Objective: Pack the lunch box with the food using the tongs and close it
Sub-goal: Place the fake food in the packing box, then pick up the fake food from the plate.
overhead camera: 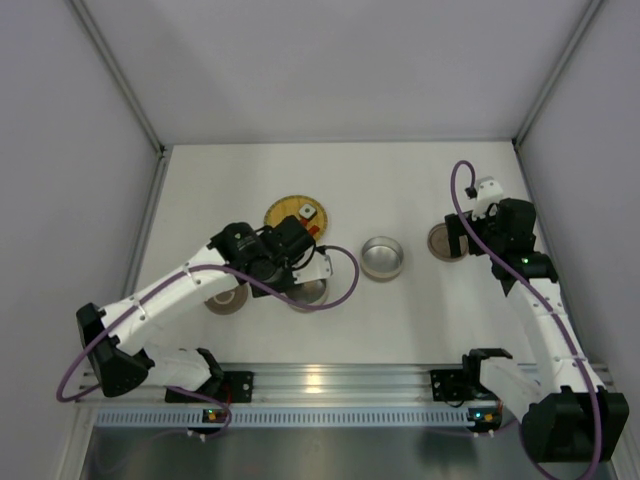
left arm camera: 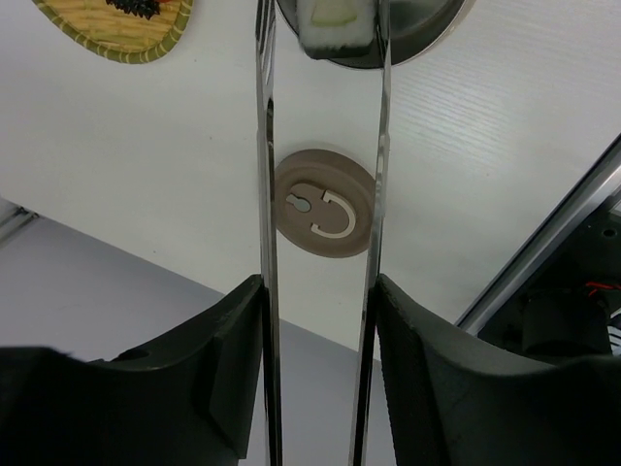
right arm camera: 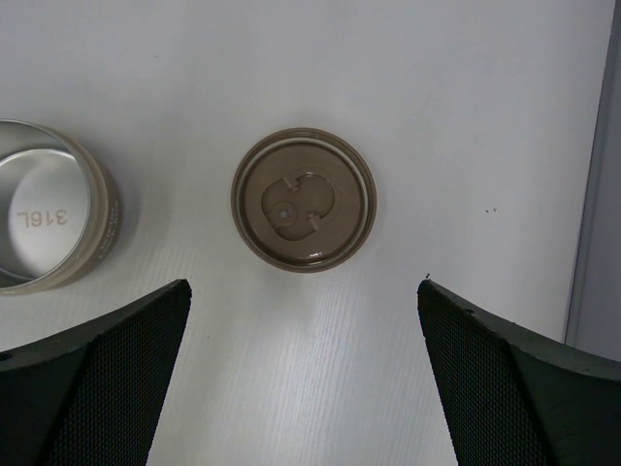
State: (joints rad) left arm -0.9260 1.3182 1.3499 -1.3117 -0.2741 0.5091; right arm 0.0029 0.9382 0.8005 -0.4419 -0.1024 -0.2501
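**Tongs** [left arm camera: 266,223]: one pair, slim and silver, clamped between the fingers of the left gripper [left arm camera: 318,291]. Each arm lies flat against a finger's inner face. The long axis runs straight out from the wrist. The joined end is hidden behind the fingers, and the tips point away over the near steel bowl [left arm camera: 427,34]. From above, that direction is mostly to the right across the table.

**White food piece** [left arm camera: 335,27]: one, sitting between the two tong tips above the near steel bowl. Whether the tips pinch it or merely flank it cannot be told. The frame edge cuts off the rest of that bowl's interior.

**Steel bowls**: two, both uncovered. The central steel bowl [right arm camera: 58,218] shows only a bare floor with a stamped marking.

**Lids**: two, round and brown, both flat on the table and apart from the bowls. The left lid [left arm camera: 323,204] appears between the tong arms. The right lid [right arm camera: 304,214] lies to the right of the central steel bowl, below the right gripper [right arm camera: 303,286]. That gripper's fingers are spread wide and grasp nothing.

**Woven plate** [overhead camera: 272,213]: one, yellow, just beyond the left gripper. It carries a sushi roll [overhead camera: 307,213], and the wrist hides part of its surface.
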